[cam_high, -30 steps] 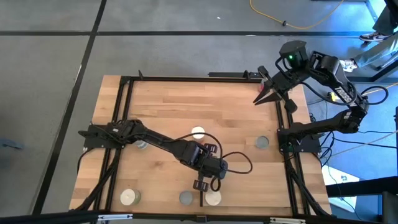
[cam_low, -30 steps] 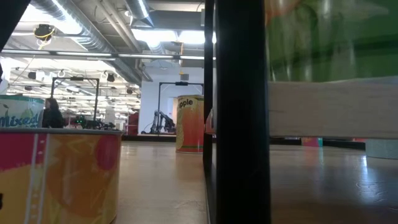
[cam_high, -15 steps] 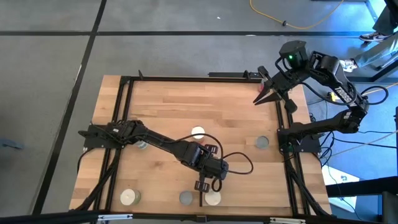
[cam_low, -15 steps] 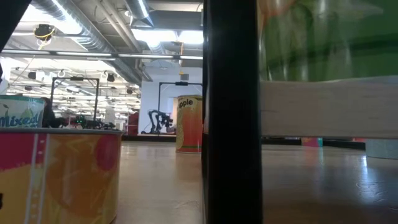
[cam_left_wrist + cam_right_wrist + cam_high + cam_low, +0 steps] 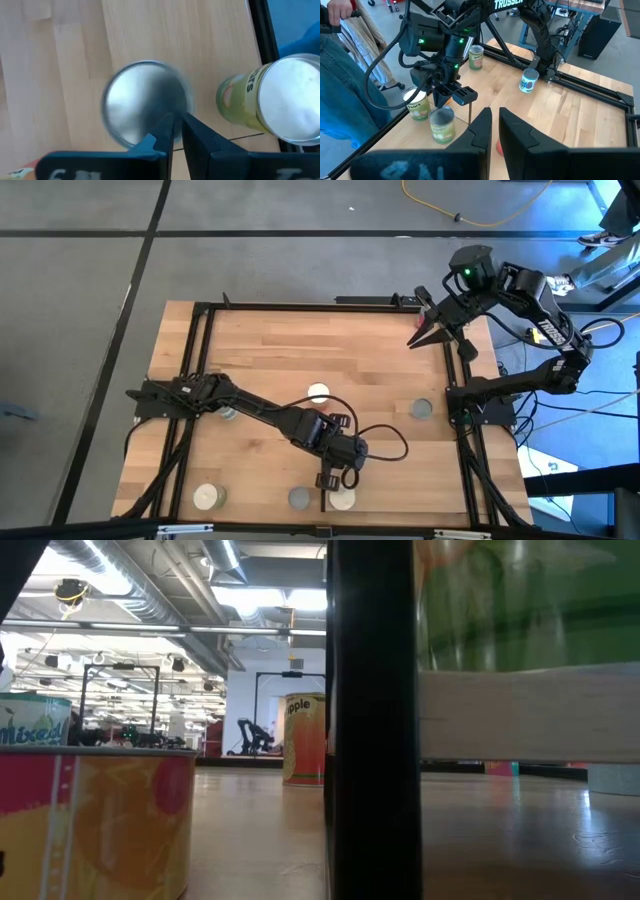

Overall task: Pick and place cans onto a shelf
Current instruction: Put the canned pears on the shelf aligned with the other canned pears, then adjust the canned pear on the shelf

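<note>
L gripper (image 5: pixel 328 480) hangs nearly clenched, holding nothing, just above the grey-topped can (image 5: pixel 145 102) beside the white-topped can (image 5: pixel 292 97) at the table (image 5: pixel 300 350) front edge, prob. lining up a grab; R gripper (image 5: pixel 428 330) waits near-clenched, empty, at the table's far corner.

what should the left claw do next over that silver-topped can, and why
Probably open the left claw first: its fingers sit nearly together above the silver-topped can, which is far wider than that gap, so it could not straddle the can to grasp it.
</note>
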You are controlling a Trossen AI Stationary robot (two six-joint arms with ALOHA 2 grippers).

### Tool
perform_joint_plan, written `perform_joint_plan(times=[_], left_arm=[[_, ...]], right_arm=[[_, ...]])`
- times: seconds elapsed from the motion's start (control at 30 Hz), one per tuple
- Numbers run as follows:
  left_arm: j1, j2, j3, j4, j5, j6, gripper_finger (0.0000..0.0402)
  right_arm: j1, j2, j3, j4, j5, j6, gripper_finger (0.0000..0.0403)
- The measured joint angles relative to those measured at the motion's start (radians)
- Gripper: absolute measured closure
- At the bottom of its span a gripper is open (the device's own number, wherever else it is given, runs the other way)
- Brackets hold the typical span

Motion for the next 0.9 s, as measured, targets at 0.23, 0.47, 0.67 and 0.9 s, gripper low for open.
perform_joint_plan(times=[0.23,0.47,0.67,0.9], left_arm=[[0.0,-0.016,0.043,-0.004,-0.02,0.08,0.0373],[0.014,-0.122,0.045,-0.061,-0.223,0.096,0.0373],[0.031,-0.24,0.046,-0.075,-0.394,0.055,0.0382],[0.06,-0.361,0.044,-0.221,-0.492,-0.018,0.04]], right_arm=[[0.0,0.0,0.0,-0.018,0.004,0.0,0.0366],[0.002,0.0,-0.003,-0.102,0.062,-0.024,0.0366],[0.048,-0.001,-0.003,-0.17,0.097,-0.054,0.0366],[0.155,0.0,-0.004,-0.192,0.115,-0.047,0.0366]])
